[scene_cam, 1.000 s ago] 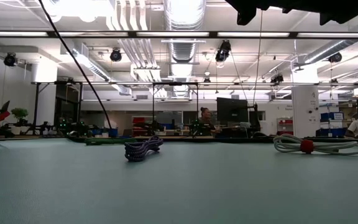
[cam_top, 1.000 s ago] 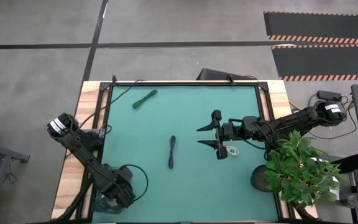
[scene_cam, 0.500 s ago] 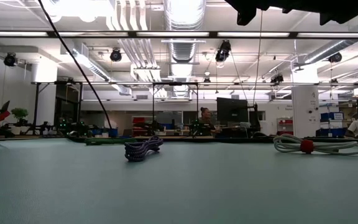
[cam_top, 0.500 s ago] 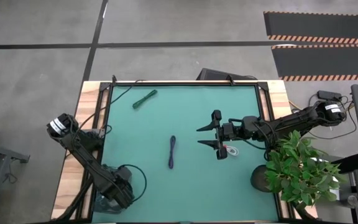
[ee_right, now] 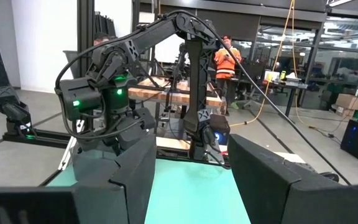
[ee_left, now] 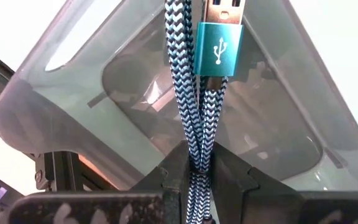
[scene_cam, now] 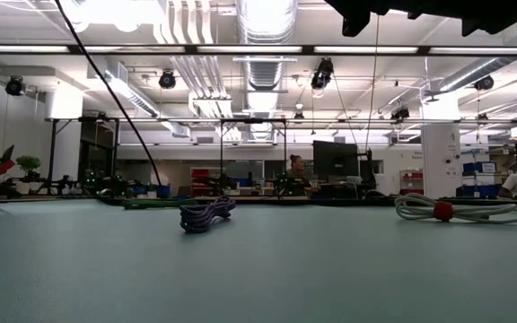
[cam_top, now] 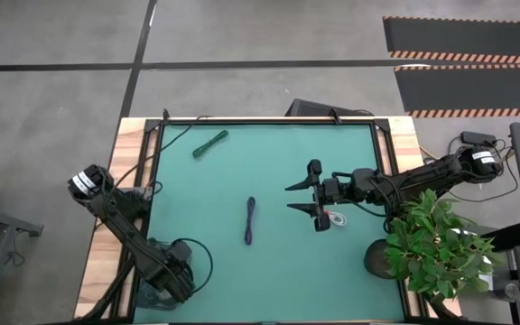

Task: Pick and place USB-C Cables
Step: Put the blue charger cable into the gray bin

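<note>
My left gripper (cam_top: 171, 282) is at the table's near left corner, above a clear plastic bin (ee_left: 291, 81), and is shut on a blue-and-white braided cable bundle (ee_left: 191, 93). My right gripper (cam_top: 301, 197) hovers open right of the table's centre; its fingers (ee_right: 129, 162) hold nothing. A white bundle with a red tie (cam_top: 335, 218) lies flat just right of it, also in the low view (scene_cam: 456, 210). A dark purple bundle (cam_top: 250, 220) lies at the centre (scene_cam: 206, 213). A green bundle (cam_top: 210, 143) lies near the far edge. My left gripper pinches the blue-and-white bundle between its two fingers (ee_left: 232, 180), on several doubled strands (ee_left: 197, 158) side by side. The rest of the bundle reaches out past the fingertips over the clear bin, lifted clear, with its teal plug end (ee_left: 219, 43) farthest from the fingers.
A potted plant (cam_top: 436, 244) stands at the table's near right corner beside the right arm. Black wires (cam_top: 143, 171) run along the left wooden edge. The green mat (cam_top: 206, 253) is bare between the bundles. People and desks show in the room beyond.
</note>
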You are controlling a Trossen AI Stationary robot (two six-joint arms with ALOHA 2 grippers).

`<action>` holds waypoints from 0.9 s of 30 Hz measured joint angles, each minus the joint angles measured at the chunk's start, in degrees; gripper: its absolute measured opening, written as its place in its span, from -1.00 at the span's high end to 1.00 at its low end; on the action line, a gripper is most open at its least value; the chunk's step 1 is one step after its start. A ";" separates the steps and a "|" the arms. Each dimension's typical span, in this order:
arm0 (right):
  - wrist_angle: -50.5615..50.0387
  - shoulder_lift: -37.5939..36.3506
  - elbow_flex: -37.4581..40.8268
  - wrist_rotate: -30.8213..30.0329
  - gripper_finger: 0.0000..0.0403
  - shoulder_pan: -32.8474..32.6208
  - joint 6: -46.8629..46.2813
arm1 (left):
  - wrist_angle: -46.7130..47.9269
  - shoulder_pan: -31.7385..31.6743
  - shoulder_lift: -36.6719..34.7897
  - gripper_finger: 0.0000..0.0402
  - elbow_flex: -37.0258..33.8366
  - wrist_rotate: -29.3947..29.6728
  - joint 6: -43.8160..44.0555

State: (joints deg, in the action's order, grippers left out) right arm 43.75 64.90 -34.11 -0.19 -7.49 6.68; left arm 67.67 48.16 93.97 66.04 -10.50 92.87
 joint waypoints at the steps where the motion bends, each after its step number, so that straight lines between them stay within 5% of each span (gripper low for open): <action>1: 0.00 0.00 0.00 0.00 0.05 0.01 -0.01 | 0.01 0.04 0.02 0.82 -0.01 0.01 0.00; 27: -0.04 0.00 0.00 0.02 0.05 0.01 0.00 | -7.14 3.02 0.07 0.82 -4.64 0.82 4.80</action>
State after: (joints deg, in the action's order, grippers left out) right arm 43.70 64.90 -34.11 -0.16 -7.47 6.68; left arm 60.53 51.18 94.04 61.41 -9.68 97.66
